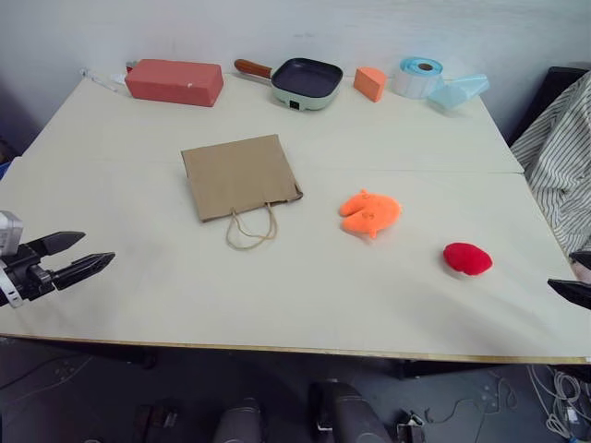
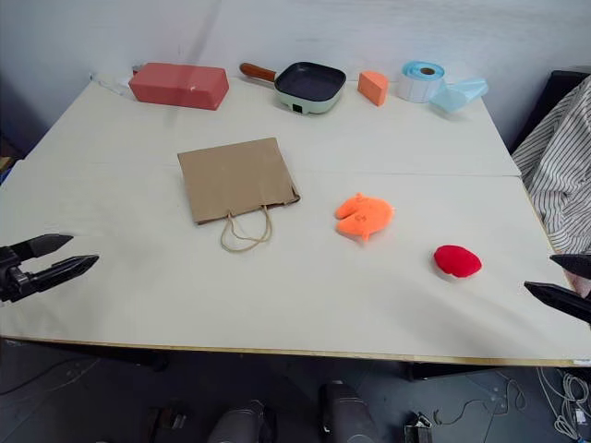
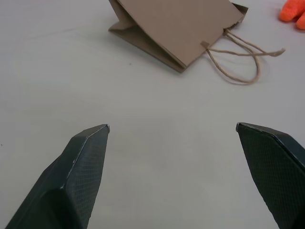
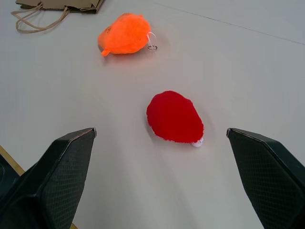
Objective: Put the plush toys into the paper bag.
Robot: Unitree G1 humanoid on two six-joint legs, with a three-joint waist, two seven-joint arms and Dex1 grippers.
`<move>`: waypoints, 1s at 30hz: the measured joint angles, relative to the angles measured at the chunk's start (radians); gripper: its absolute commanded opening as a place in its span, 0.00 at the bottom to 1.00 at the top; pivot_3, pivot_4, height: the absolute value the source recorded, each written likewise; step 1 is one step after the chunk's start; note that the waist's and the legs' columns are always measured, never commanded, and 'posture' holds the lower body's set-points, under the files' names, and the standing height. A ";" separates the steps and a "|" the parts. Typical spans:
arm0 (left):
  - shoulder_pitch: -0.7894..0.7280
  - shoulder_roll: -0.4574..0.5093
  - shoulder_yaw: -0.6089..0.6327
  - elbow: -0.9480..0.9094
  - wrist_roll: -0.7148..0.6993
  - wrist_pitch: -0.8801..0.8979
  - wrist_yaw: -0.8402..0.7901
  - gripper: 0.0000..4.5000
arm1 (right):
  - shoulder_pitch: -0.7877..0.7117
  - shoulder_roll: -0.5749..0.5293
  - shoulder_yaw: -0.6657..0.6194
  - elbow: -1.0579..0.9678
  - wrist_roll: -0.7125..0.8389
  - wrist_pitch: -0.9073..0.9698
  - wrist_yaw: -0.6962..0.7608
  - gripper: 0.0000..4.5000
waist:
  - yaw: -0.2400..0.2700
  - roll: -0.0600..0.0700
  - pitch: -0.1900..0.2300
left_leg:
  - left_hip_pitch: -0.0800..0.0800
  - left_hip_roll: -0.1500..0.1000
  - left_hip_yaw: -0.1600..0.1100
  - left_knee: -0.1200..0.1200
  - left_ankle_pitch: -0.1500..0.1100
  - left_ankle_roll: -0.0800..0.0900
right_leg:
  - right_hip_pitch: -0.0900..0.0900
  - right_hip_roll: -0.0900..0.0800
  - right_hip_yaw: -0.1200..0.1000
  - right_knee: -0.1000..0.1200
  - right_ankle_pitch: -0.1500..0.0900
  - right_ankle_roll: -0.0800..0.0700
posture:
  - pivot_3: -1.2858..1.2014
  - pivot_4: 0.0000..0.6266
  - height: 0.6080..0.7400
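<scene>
Two pale tabletops (image 1: 388,295) butted together against a grey wall (image 1: 277,28).

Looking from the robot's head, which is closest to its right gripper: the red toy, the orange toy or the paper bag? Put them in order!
From the right gripper:
1. Red plush toy, just to its left.
2. Orange plush toy, mid-table.
3. Paper bag, lying flat, farthest left.

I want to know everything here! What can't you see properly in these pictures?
- Inside of the paper bag: it lies flat, its own paper hides it.
- Right end effector: partly cut off by the edge of the right eye view.
- Orange plush toy: cut off at the left wrist view's corner.
- Striped cloth: cut off at the left eye view's edge.
</scene>
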 measured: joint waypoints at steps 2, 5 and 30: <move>-0.008 0.000 -0.005 0.004 0.013 -0.020 0.003 0.99 | -0.002 0.001 0.000 -0.002 0.000 0.003 -0.003 1.00 | 0.000 0.000 0.000 | 0.000 0.000 0.000 0.000 0.000 0.000 | 0.000 0.000 0.000 0.000 0.000 0.000 | 0.52 0.24 1.00; -0.020 0.000 -0.036 0.034 0.051 -0.048 0.018 0.99 | -0.002 0.010 0.000 -0.010 0.000 0.016 -0.012 1.00 | -0.001 0.000 0.000 | 0.000 0.000 0.000 0.000 0.000 0.000 | 0.000 0.000 0.000 0.000 0.000 0.000 | 0.52 0.24 1.00; -0.572 -0.090 -0.575 0.034 0.230 -0.274 -0.230 0.99 | -0.095 0.087 0.087 -0.575 0.222 0.171 -0.162 1.00 | 0.001 0.000 0.000 | -0.002 -0.001 0.000 0.007 0.003 -0.005 | 0.000 0.001 0.000 0.008 0.000 0.001 | 0.52 0.24 1.00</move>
